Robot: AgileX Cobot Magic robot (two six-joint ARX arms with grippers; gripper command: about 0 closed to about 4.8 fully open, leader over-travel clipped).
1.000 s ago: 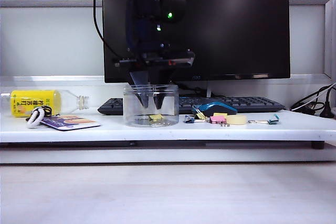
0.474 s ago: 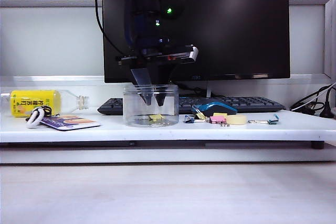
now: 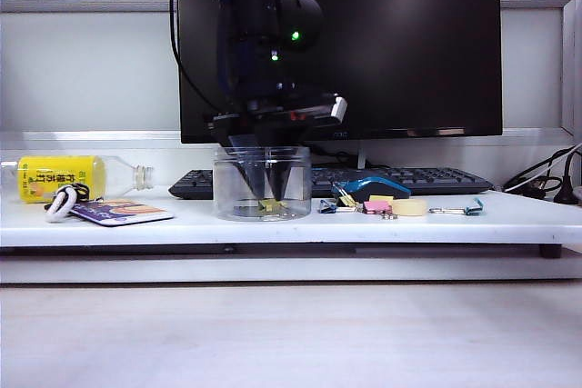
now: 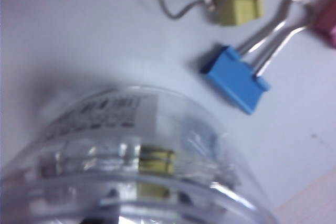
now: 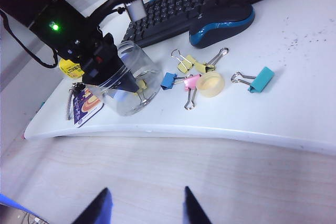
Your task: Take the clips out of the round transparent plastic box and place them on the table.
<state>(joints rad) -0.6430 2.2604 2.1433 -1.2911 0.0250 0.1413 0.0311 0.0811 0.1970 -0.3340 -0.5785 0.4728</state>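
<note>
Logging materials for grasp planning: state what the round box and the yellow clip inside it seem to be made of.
Round transparent plastic box: looks like clear, glossy rigid plastic; the left tool and the table show through its wall, with bright glints.

Clip inside: pale-yellow body, likely painted metal with a dull finish, though blur leaves that open. Its handles cannot be made out here.

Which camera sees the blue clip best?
The left wrist view: the blue clip fills much of the picture beside the box, with its wire handles clear. The right wrist view shows it small, among other clips. The exterior view shows only a tiny blue speck right of the box.
</note>
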